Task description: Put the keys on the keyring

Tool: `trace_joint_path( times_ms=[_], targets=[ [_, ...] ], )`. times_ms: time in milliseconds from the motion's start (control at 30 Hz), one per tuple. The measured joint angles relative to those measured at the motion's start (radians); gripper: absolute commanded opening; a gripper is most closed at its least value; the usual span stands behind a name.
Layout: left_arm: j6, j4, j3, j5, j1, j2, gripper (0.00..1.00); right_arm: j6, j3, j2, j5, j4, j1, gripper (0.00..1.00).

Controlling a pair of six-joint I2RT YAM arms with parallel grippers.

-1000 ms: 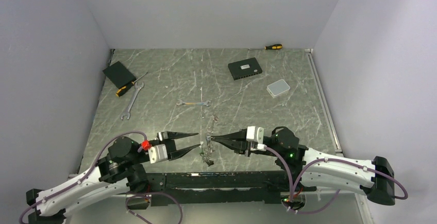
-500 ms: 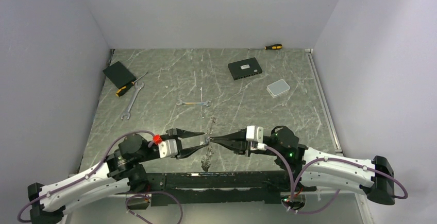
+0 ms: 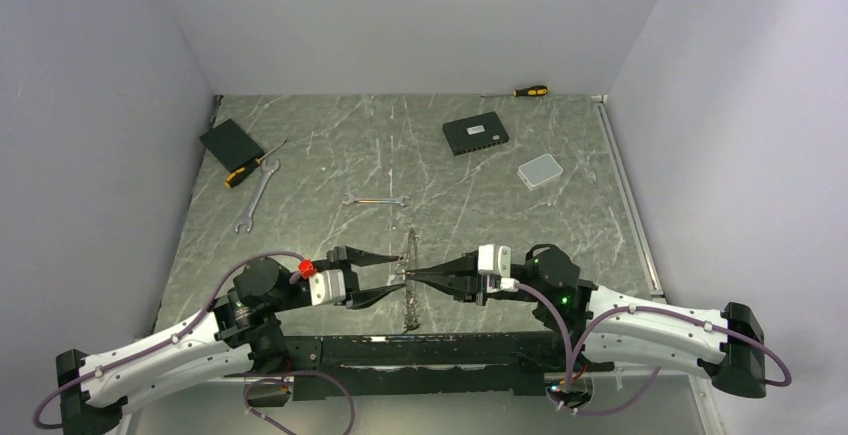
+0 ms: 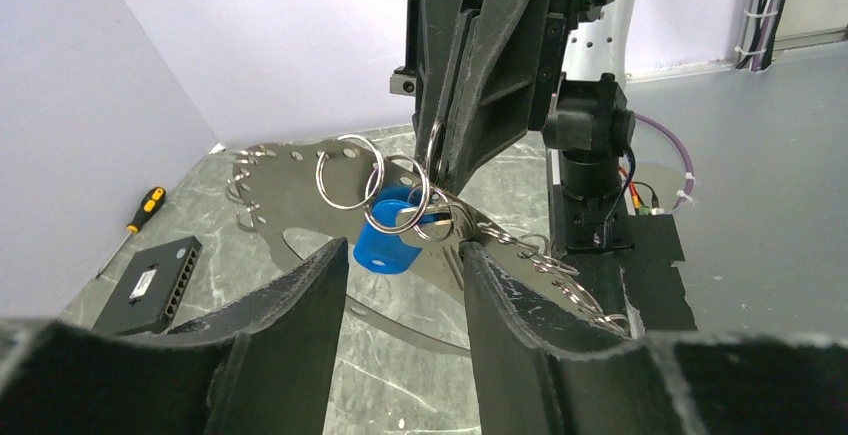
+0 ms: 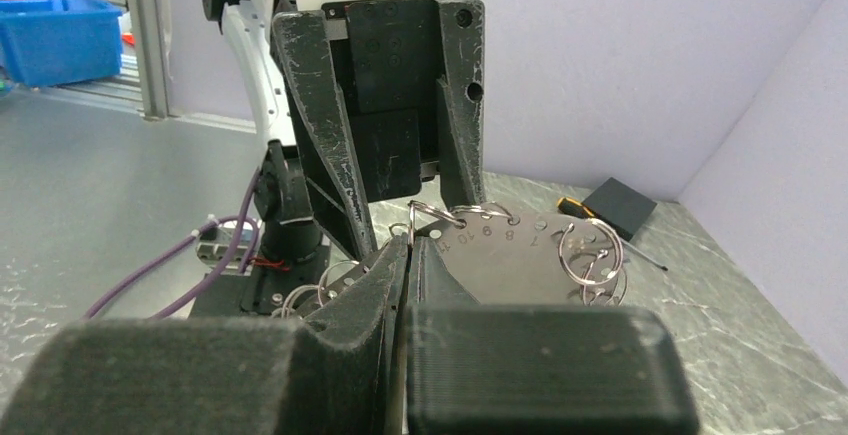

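The right jaws are clenched on the keyring's [image 3: 409, 305] rim; the left jaws stand released just beside it. It hangs edge-up over the bench's [image 3: 480, 205] near edge, its long axis running near to far. I judge it thin, stiff, light and slippery: pinch the rim, clear of the blue-tagged key [image 4: 386, 245].

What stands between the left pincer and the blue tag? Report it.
Thin metal rings do. The blue tag hangs straight ahead of the open left pincer, in line with its gap. The right pincer, shut on the keyring, sits beyond and above the tag, not in front of it.
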Motion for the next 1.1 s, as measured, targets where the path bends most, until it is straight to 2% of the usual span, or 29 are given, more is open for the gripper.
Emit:
trace_joint_path(
  times_ms=[233,567,1000,1100],
  targets=[
    [0.001,-0.002,0.000,0.037,0.000,-0.018,0.57,0.004,0.006,0.000,-0.014,-0.006,0.000,0.00],
    [0.011,-0.095,0.001,0.061,0.000,-0.093,0.53,0.004,0.009,-0.002,-0.014,-0.015,0.000,0.00],
    [0.018,-0.048,0.000,0.067,0.000,-0.019,0.50,0.010,0.018,0.011,-0.020,-0.015,0.000,0.00],
    [0.019,-0.032,0.000,0.066,0.000,-0.011,0.42,0.011,0.021,0.013,-0.020,-0.014,0.000,0.00]
  ],
)
